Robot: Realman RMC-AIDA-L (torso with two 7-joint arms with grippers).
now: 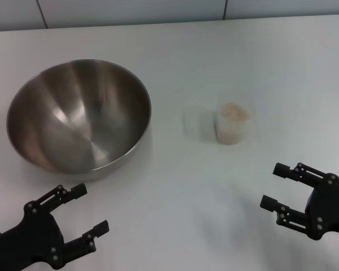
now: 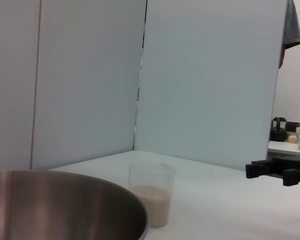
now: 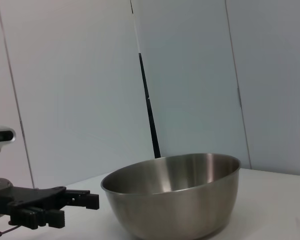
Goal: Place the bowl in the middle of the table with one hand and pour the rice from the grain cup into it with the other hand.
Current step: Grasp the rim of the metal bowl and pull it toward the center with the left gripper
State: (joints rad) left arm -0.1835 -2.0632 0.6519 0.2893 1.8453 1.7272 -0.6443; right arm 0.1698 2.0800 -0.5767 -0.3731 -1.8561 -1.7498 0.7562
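The steel bowl (image 1: pixel 79 116) stands empty on the left part of the white table (image 1: pixel 214 56); it also shows in the left wrist view (image 2: pixel 65 205) and the right wrist view (image 3: pixel 175 195). The clear grain cup (image 1: pixel 233 124), partly filled with rice (image 1: pixel 234 112), stands to the bowl's right; it shows in the left wrist view (image 2: pixel 151 194) too. My left gripper (image 1: pixel 93 209) is open and empty, near the table's front left, just in front of the bowl. My right gripper (image 1: pixel 276 186) is open and empty at the front right, short of the cup.
White wall panels (image 1: pixel 130 11) rise behind the table's far edge. The right gripper shows far off in the left wrist view (image 2: pixel 262 169), the left gripper in the right wrist view (image 3: pixel 82 200). A side counter with a dark kettle (image 2: pixel 279 131) stands beyond.
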